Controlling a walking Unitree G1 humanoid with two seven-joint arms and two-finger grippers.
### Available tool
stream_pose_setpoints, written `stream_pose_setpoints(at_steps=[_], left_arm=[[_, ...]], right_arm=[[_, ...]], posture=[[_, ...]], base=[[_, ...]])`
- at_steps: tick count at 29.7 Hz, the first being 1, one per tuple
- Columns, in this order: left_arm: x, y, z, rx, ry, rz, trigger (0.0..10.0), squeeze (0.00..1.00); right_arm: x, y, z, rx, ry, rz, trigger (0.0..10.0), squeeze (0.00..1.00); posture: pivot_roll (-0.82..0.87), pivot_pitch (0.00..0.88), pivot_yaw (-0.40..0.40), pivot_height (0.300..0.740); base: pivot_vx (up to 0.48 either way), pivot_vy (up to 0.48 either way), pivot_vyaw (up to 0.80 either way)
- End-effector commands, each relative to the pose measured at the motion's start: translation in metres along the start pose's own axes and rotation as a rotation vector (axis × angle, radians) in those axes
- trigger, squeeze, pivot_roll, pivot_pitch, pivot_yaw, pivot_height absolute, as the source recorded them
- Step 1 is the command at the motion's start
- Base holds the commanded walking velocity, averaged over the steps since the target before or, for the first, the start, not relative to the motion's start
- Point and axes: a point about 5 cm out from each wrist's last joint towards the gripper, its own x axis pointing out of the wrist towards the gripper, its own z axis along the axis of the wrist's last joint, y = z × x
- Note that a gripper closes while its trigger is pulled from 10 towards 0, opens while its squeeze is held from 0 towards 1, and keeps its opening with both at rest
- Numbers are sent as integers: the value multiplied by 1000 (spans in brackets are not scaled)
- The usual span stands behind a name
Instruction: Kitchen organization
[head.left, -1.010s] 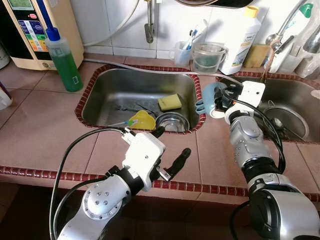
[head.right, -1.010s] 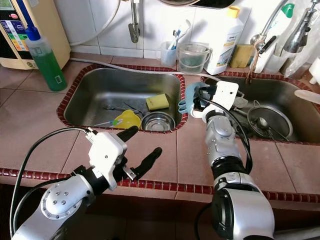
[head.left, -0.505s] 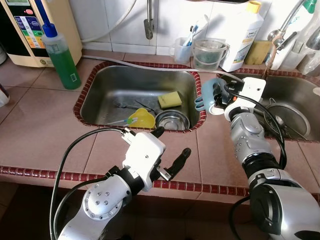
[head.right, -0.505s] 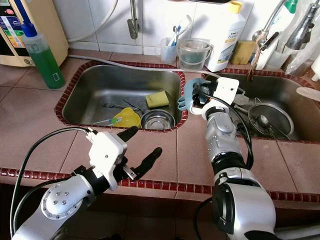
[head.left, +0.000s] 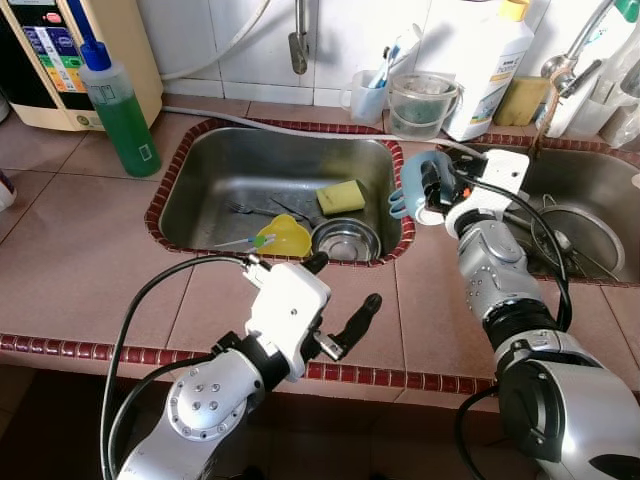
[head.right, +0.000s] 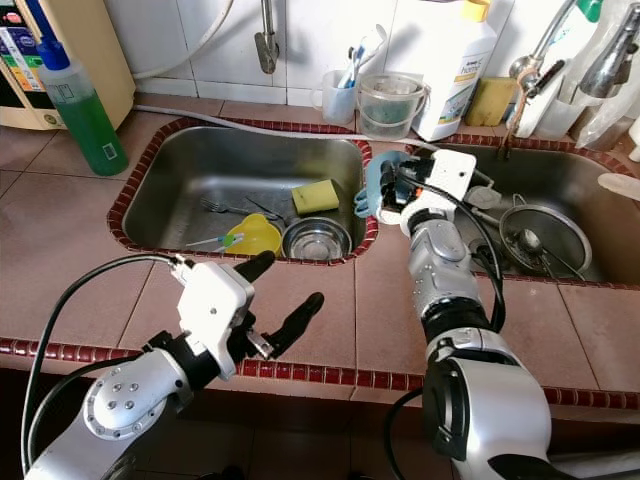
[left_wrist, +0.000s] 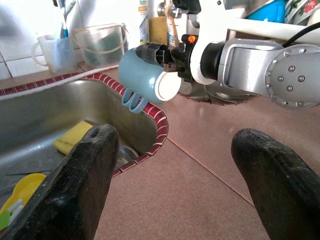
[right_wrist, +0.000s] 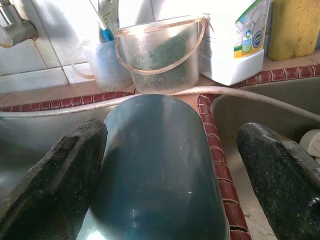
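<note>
Right claw (head.left: 425, 190) has blue mug (head.left: 412, 185) lying sideways between its fingers, held above tiled ridge between two sinks; in right wrist view fingers stand wide either side, contact unclear, so grip cannot tell. Left claw (head.left: 343, 300) spread wide, holding nothing, over surface (head.left: 80, 250) in front of left sink (head.left: 200, 180), mug well ahead of it.

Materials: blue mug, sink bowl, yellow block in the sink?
Blue mug: glazed ceramic probably, glossy, white base; hard plastic possible. Bowl: stainless steel, mirror-like reflections. Yellow block: foam sponge, matte with soft edges.
</note>
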Motion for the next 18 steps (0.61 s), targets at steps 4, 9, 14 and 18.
stream_pose_setpoints(at_steps=[4, 9, 14, 18], left_arm=[[-2, -1, 4, 7, -17, -4, 10000, 0], [-2, -1, 5, 12, -20, -5, 10000, 0], [-2, -1, 5, 15, -20, -8, 10000, 0], [-2, -1, 5, 18, -20, -12, 10000, 0]], right_arm=[[-12, -11, -30, 60, 103, -64, 10000, 0], [-17, -12, -38, 90, 93, -85, 10000, 0], [-21, -16, -43, 107, 85, -116, 10000, 0], [-25, -18, -47, 106, 90, -135, 10000, 0]], posture=[[-70, 175, -6, 740], [-70, 175, -6, 740], [-69, 165, 0, 740], [-69, 163, 3, 740]], base=[[0, 0, 0], [0, 0, 0], [0, 0, 0], [0, 0, 0]])
